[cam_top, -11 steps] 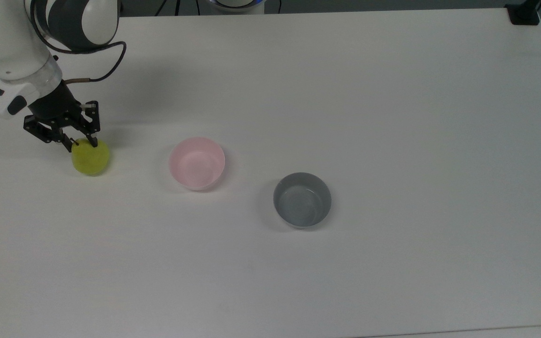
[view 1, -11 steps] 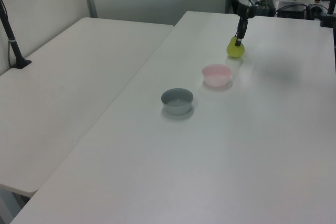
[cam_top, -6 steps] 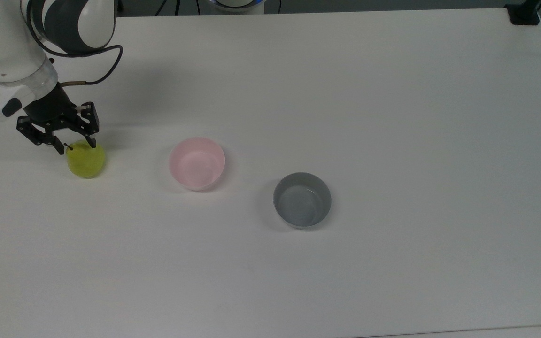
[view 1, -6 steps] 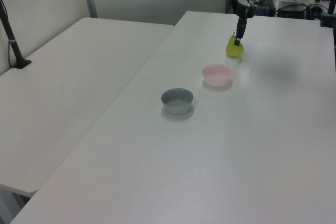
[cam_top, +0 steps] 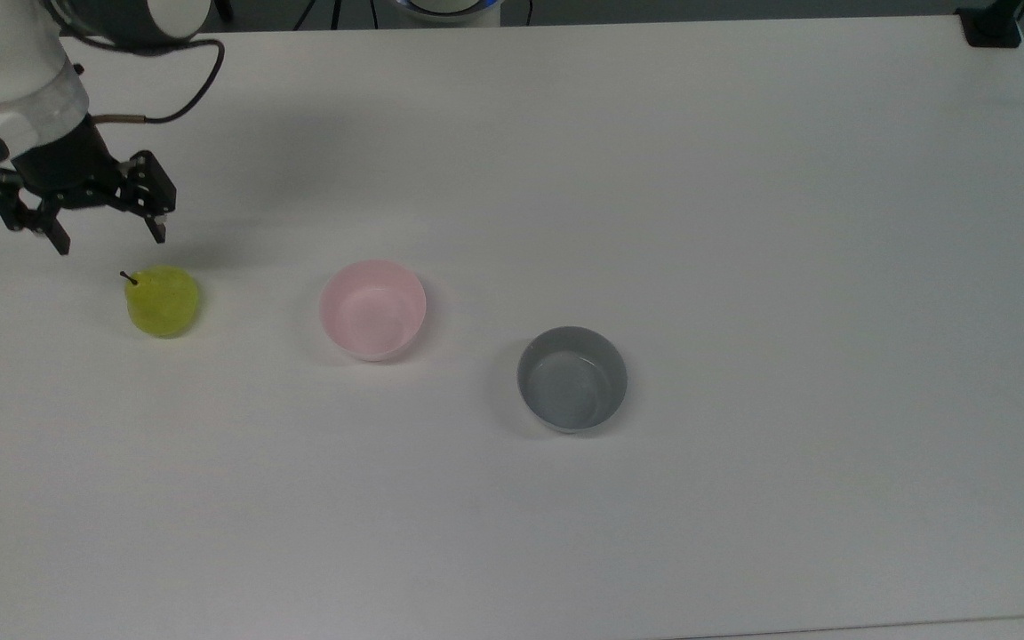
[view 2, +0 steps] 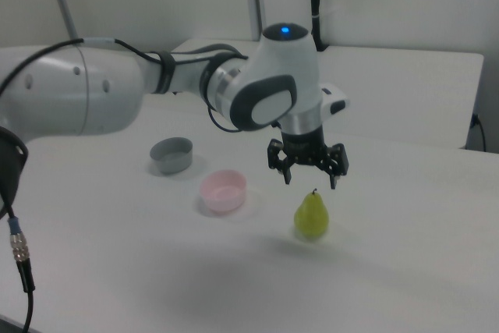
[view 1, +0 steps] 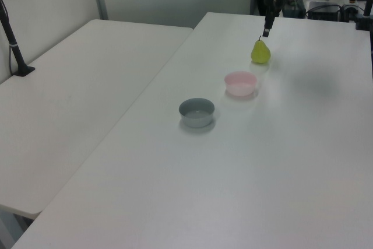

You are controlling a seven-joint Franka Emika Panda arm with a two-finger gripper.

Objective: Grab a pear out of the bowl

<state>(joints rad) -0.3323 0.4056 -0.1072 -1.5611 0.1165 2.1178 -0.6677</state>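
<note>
So the pear [cam_top: 163, 302] is standing upright on the white table [cam_top: 654, 178], stem up, not in anything. It's off to the top view's left of the pink bowl [cam_top: 373, 308], well apart from it, and that bowl has nothing in it. The gripper [cam_top: 108, 236] hangs in the air just above the pear, clear of the stem, fingers spread wide with nothing between them. In the right view you can see the gripper [view 2: 309, 178] pointing straight down over the fruit [view 2: 311, 214] with a gap between the fingertips and the stem. There's also a grey bowl [cam_top: 572, 379] further along to the top view's right of the pink one, on its own. In the left view the three sit in a loose diagonal line.
</note>
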